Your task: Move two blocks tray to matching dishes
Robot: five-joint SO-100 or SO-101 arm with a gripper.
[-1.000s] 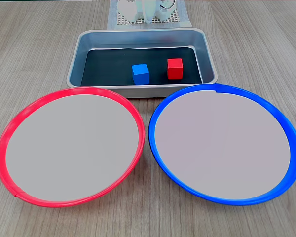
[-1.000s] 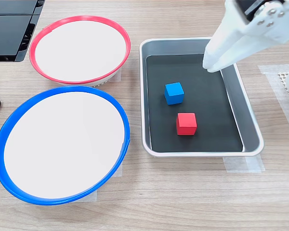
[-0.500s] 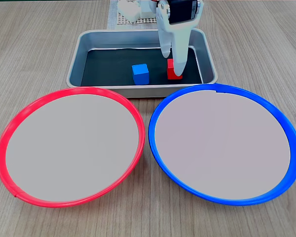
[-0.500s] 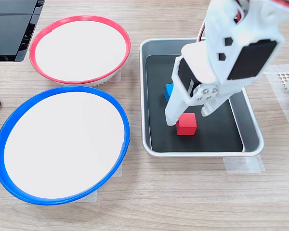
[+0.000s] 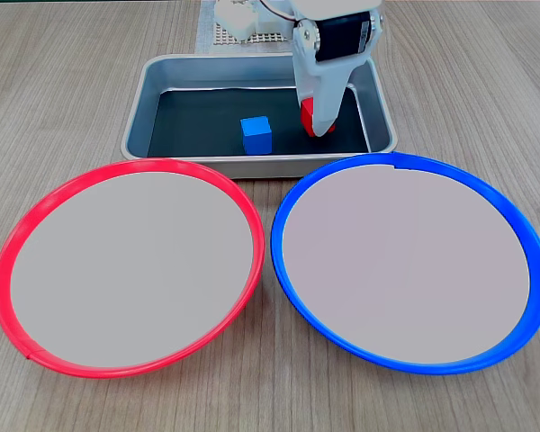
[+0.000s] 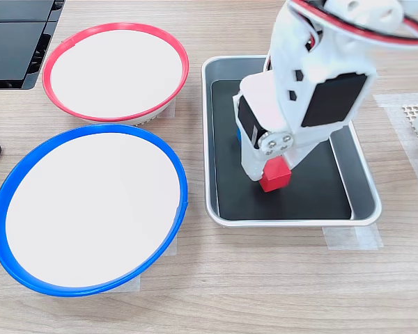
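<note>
While our pincer (image 5: 319,126) grips the red block (image 6: 274,175) inside the tray (image 6: 363,188), the blue block (image 5: 256,135) sits beside it. Gripped only at its edge, it could slip out when lifted.

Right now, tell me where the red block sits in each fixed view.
A fixed view: red block in the tray's right part, partly behind the gripper.
Another fixed view: red block near the tray's lower middle.
Shared landmark: the blue dish.

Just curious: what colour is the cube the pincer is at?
Red cube, clearest in this fixed view.
</note>
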